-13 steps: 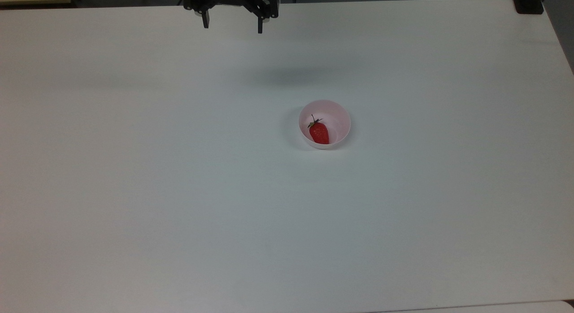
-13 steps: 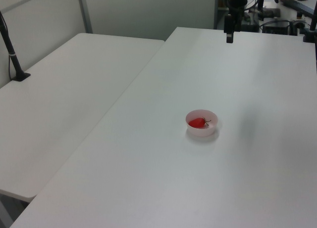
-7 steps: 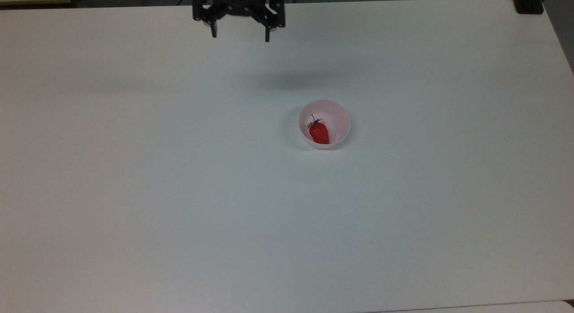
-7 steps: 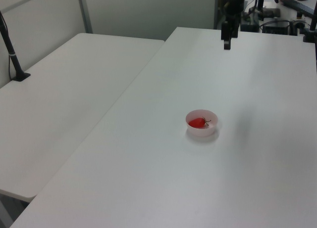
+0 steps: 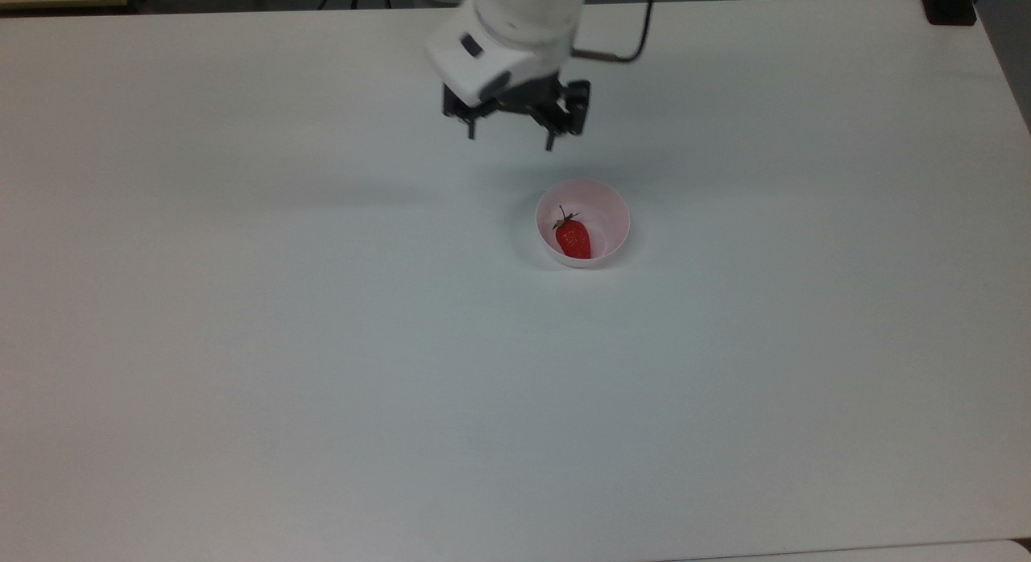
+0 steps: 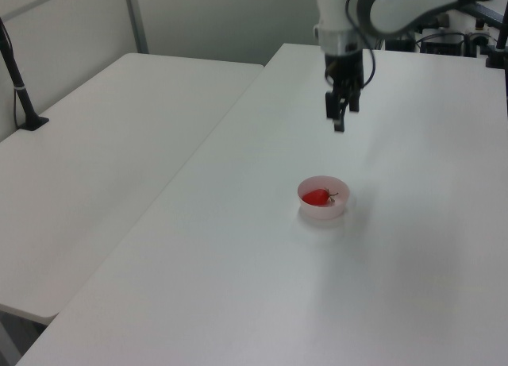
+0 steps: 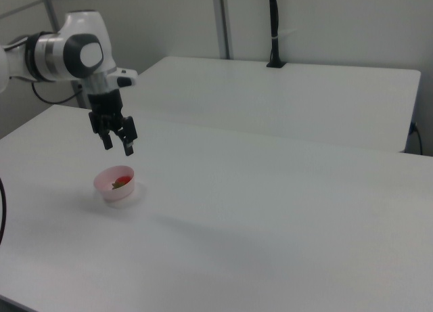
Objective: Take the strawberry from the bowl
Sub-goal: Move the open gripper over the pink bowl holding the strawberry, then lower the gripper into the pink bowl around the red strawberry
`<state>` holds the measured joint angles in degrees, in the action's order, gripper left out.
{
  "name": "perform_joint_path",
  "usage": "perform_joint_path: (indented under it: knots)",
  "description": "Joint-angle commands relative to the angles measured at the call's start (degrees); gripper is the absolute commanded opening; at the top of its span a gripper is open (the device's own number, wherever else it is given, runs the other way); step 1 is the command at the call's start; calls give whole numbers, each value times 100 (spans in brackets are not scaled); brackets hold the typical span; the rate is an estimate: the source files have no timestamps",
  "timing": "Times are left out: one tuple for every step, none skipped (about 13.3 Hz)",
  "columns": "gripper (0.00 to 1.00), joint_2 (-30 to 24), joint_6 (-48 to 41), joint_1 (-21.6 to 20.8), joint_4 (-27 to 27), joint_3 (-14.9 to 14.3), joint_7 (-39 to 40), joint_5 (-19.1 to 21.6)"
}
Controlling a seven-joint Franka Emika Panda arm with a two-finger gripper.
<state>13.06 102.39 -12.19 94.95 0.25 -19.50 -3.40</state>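
While nothing is grasped yet, approach phase only.

Top view: gripper (image 5: 510,138) spread wide, empty, up-left of bowl (image 5: 614,213), not over it. Strawberry (image 5: 573,238) lying inside the bowl toward the top view's lower left, stem pointing up-frame.

Left view: gripper (image 6: 340,121) hanging well above table (image 6: 238,263), clear of bowl (image 6: 336,209); strawberry (image 6: 316,197) untouched inside.

Right view: gripper (image 7: 118,145) parted, above and apart from bowl (image 7: 108,191); strawberry (image 7: 121,183) resting in it.

Left to do, by judgement: centre over the fruit, descend, close, lift out.
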Motion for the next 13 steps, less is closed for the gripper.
perform_joint_path:
  knots:
    - [86, 363, 403, -274, 76, -34, -624, 24]
    - [86, 512, 587, -336, 94, -34, -851, 32]
    - [86, 600, 720, -388, 129, -34, -958, 32]
    - [86, 671, 878, -432, 164, -34, -1003, 32]
    - [86, 733, 1001, -459, 217, -34, -1003, 24]
    - [86, 794, 1107, -468, 217, -34, -1038, 24]
    - [86, 873, 1151, -468, 217, -16, -1073, 15]
    - [86, 926, 1169, -477, 208, 1, -1091, 15]
    - [86, 987, 1248, -468, 208, 19, -1100, 6]
    - [86, 1014, 1353, -468, 208, 28, -1100, 6]
    - [86, 1093, 1415, -468, 208, 28, -1100, 6]
    - [86, 1163, 1459, -494, 208, 28, -1117, 6]
    - [86, 1216, 1538, -529, 208, 28, -1196, 6]
